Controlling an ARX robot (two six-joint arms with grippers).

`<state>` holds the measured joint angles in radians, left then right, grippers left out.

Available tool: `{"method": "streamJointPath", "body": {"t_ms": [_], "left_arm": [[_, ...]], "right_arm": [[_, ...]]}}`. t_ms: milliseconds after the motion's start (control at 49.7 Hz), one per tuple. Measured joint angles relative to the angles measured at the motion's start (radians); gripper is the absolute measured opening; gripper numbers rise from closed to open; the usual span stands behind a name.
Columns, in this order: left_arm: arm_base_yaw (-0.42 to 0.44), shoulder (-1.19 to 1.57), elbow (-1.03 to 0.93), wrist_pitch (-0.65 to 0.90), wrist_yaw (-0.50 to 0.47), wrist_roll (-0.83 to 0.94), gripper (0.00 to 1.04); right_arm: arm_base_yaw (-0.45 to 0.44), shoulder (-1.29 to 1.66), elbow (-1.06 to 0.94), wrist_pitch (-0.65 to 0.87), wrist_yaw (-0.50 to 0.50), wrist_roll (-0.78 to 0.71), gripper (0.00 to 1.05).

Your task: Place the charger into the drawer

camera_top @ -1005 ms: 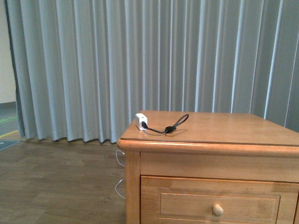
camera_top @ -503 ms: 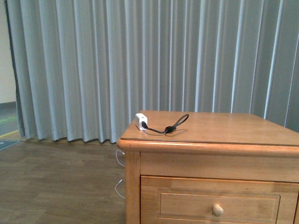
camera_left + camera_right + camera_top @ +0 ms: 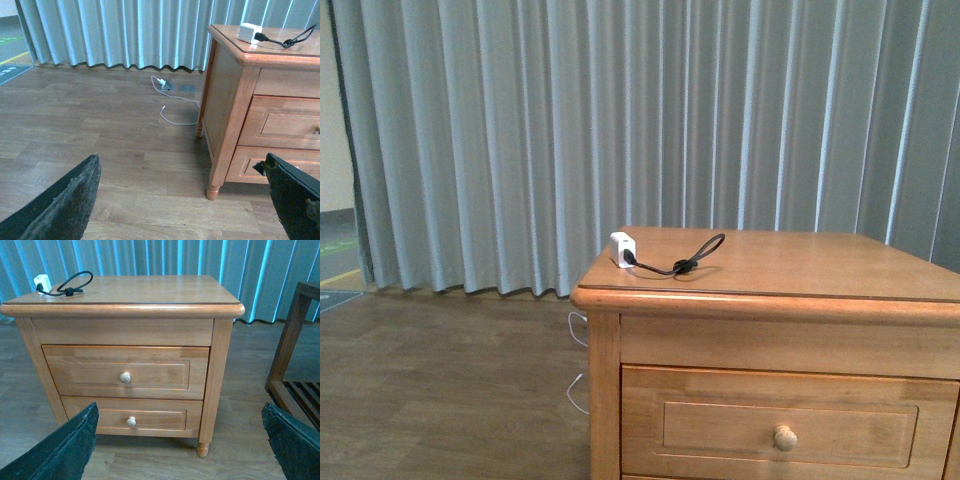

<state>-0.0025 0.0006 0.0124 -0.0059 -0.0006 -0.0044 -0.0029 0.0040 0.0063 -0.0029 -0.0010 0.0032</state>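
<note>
Left end effector (image 3: 181,160) and right end effector (image 3: 180,407) wide open, empty; charger (image 3: 623,250) atop nightstand (image 3: 800,265); drawer (image 3: 710,430) closed

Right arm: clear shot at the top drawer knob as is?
Probably yes. The drawer is shut, and its knob faces the open right gripper with nothing visible between them.

Nightstand (image 3: 150,290): light-brown wood, top glossy, showing sheen. Drawer (image 3: 155,371): same wood, smooth; knob (image 3: 125,377) pale wood. Charger (image 3: 622,249): white smooth plastic; cable (image 3: 681,267) black, matt. Floor (image 3: 440,380): dull wood-look planks. Curtain (image 3: 520,140): grey cloth.
</note>
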Motion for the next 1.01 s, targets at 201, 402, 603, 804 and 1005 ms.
{"method": "streamJointPath", "body": {"t_ms": [201, 402, 603, 804, 1005], "left_arm": [[0.000, 0.000, 0.000, 0.000, 0.000, 0.000, 0.99], [0.000, 0.000, 0.000, 0.000, 0.000, 0.000, 0.99], [0.000, 0.000, 0.000, 0.000, 0.000, 0.000, 0.99], [0.000, 0.000, 0.000, 0.000, 0.000, 0.000, 0.99], [0.000, 0.000, 0.000, 0.000, 0.000, 0.000, 0.99]], "right_arm": [[0.000, 0.000, 0.000, 0.000, 0.000, 0.000, 0.97], [0.063, 0.129, 0.047, -0.108, 0.066, 0.006, 0.97], [0.158, 0.426, 0.079, 0.082, 0.076, 0.045, 0.97], [0.194, 0.831, 0.156, 0.354, 0.061, 0.074, 0.97], [0.218, 1.188, 0.279, 0.557, 0.058, 0.082, 0.97]]}}
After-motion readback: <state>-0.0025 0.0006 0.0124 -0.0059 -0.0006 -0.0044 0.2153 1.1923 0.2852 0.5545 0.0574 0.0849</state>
